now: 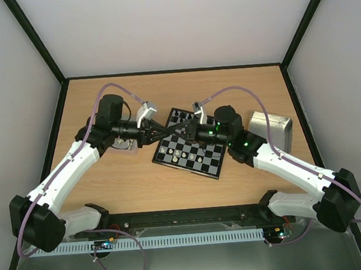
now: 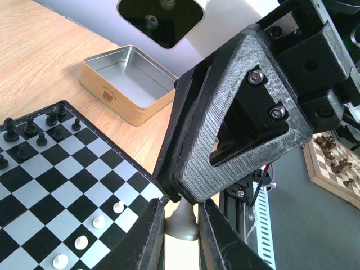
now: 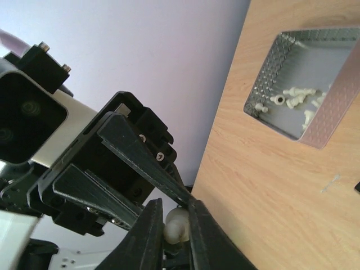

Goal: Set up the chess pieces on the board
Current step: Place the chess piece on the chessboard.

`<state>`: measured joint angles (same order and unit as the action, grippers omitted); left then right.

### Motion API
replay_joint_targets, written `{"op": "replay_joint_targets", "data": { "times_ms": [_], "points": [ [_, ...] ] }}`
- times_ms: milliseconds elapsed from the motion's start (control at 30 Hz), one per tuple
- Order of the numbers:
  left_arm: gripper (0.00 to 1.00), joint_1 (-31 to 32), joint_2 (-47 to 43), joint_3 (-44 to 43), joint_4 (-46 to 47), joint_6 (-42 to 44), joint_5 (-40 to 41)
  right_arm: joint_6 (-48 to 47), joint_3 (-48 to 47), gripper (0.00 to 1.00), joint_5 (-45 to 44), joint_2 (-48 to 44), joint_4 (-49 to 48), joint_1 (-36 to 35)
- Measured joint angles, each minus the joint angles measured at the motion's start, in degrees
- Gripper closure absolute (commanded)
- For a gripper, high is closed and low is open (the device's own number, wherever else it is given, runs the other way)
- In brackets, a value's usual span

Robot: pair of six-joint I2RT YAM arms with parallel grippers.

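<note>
- Light wooden table [image 1: 141,194] under soft, even light.
- Pale lilac-white walls [image 1: 178,22] stand along its far, left and right edges.
- Black struts [image 1: 35,40] rise from the far corners.
- A white slotted strip [image 1: 176,240] runs along the near edge, with a grey surface [image 1: 209,264] beyond it.

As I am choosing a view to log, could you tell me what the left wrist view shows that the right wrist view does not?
Only left wrist: the board with pieces, and an empty tin. Only right wrist: a tray holding white pieces. Both: a pale piece where the left fingers and right fingers meet.
</note>
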<state>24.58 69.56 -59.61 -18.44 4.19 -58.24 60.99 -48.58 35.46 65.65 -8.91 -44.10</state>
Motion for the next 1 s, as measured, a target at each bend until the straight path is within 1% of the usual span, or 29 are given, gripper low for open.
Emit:
{"op": "replay_joint_targets", "data": {
  "times_ms": [33, 100, 200, 233, 267, 367, 467, 533, 667, 767, 833, 900, 1000],
  "points": [
    [0.88, 0.0, 0.0, 0.0, 0.0, -0.1, 0.1, -0.2, 0.0, 0.97, 0.0, 0.0, 0.0, 0.0],
    [0.85, 0.0, 0.1, 0.0, -0.1, -0.3, 0.3, -0.5, -0.1, 0.98, -0.1, 0.0, 0.0, 0.0],
    [0.65, 0.1, 0.1, 0.0, 0.0, -0.9, 0.8, -0.4, -0.1, 0.98, -0.1, 0.0, 0.1, 0.1],
    [0.54, 0.1, 0.1, -0.1, -0.1, -1.0, 1.0, -0.5, -0.1, 0.98, -0.2, 0.0, 0.2, 0.1],
    [0.46, 0.1, 0.1, -0.3, -0.1, -1.4, 1.3, -0.6, -0.1, 0.98, -0.4, 0.0, 0.5, 0.1],
    [0.33, 0.1, 0.2, -1.4, -0.7, -2.4, 3.1, -1.8, -0.4, 0.98, -3.0, 0.0, 3.4, 0.1],
    [0.29, 0.1, 0.3, -2.1, -1.1, -3.4, 6.8, -4.5, -1.6, 0.98, -7.8, 0.0, 8.7, 0.1],
    [0.23, 0.1, 0.0, -2.2, -1.4, -4.2, 10.5, -6.8, -2.7, 0.98, -12.5, 0.0, 12.9, 0.1],
    [0.15, 0.1, -1.9, -1.6, -1.5, -7.4, 22.5, -11.1, -3.4, 0.98, -24.3, 0.0, 21.4, 0.1],
    [0.13, 0.0, -4.4, -0.5, -1.4, -10.2, 32.6, -13.4, -2.6, 0.98, -34.0, 0.0, 27.3, 0.1],
    [0.13, -0.3, -5.8, 0.3, -1.2, -12.3, 38.4, -14.2, -1.3, 0.98, -38.5, 0.0, 29.6, 0.2],
    [0.13, -0.6, -6.6, 1.0, -1.1, -13.9, 42.6, -14.6, 0.4, 0.98, -42.0, 0.2, 31.4, 0.2],
    [0.13, -0.9, -6.8, 2.2, -0.7, -15.8, 46.7, -14.7, 3.1, 0.98, -44.0, 1.0, 32.4, 0.2]
  ]
}}
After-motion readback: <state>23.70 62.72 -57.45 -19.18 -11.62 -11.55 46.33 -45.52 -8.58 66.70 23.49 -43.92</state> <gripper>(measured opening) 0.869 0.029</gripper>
